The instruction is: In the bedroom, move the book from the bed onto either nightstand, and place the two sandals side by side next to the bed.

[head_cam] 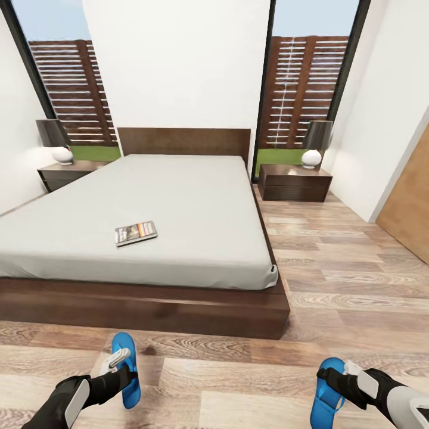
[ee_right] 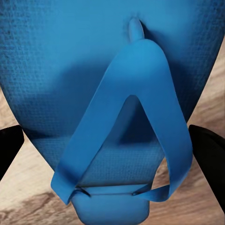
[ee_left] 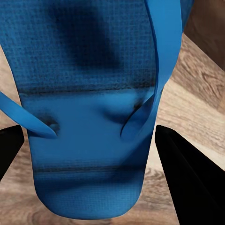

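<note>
Each gripper's fingers (head_cam: 117, 358) clamp a light, floppy-looking blue sandal (head_cam: 126, 364) edgewise; the book (head_cam: 136, 232) waits on the bed (head_cam: 196, 202).

Ahead of you a plain white wall panel (head_cam: 179, 62) fills the upper middle of the frame, flanked by two tall dark-framed windows (head_cam: 65, 83) at upper left and upper right. Through them you see a slatted brown wooden fence (head_cam: 301, 89), a strip of green grass (head_cam: 95, 152) and pale blue sky. White side walls (head_cam: 381, 107) close in at both edges. A light brown wooden door panel (head_cam: 412, 196) stands at the right edge. Grey-brown wood-plank flooring (head_cam: 345, 280) covers the right and bottom of the frame, evenly lit.
</note>
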